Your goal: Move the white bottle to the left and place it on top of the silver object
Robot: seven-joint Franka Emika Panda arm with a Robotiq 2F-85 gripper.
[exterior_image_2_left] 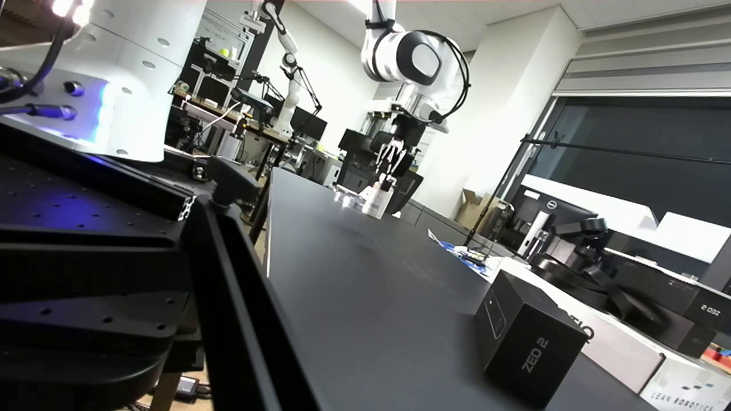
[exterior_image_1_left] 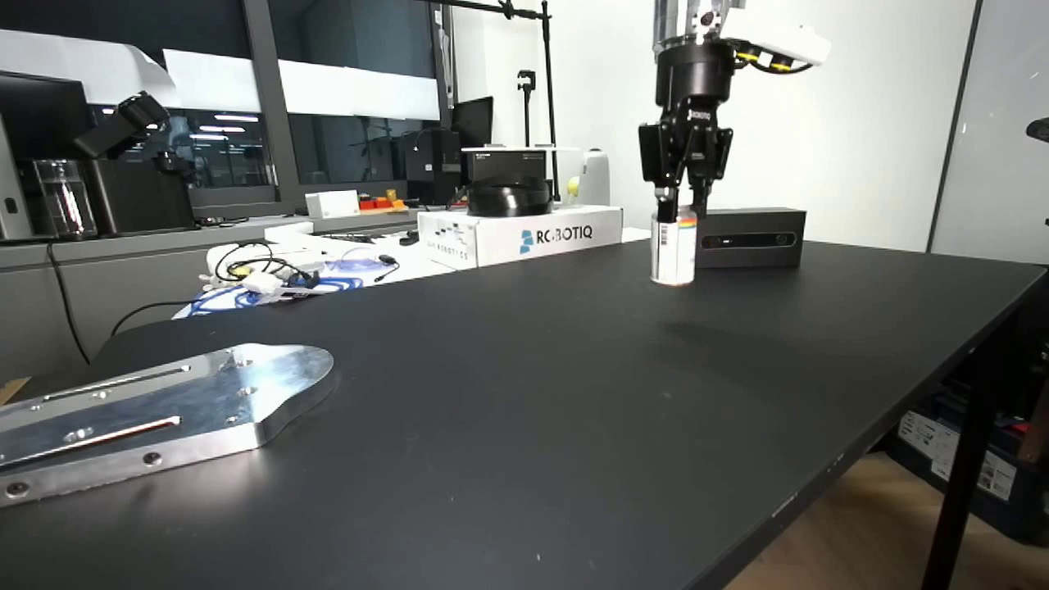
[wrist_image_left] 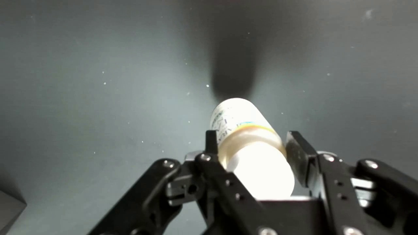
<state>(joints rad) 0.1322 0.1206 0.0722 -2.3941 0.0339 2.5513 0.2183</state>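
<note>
The white bottle (exterior_image_1_left: 675, 256) is upright near the far side of the black table, in front of a black box. It also shows in an exterior view (exterior_image_2_left: 377, 202) and in the wrist view (wrist_image_left: 256, 156), cap toward the camera. My gripper (exterior_image_1_left: 683, 209) points down and is shut on the upper part of the bottle, one finger on each side (wrist_image_left: 252, 135). The bottle seems to hang a little above the table, since its shadow lies apart from its base. The silver object (exterior_image_1_left: 238, 393) lies flat at the table's left in an exterior view. It shows small behind the bottle (exterior_image_2_left: 349, 197) and is out of the wrist view.
The black ZED 2 box (exterior_image_2_left: 531, 342) stands on the table (exterior_image_1_left: 524, 459); it also shows beside the bottle (exterior_image_1_left: 754, 238). A grey corner of something (wrist_image_left: 9, 209) shows in the wrist view. A white Robotiq box (exterior_image_1_left: 533, 236) and cables (exterior_image_1_left: 270, 279) lie beyond the table edge.
</note>
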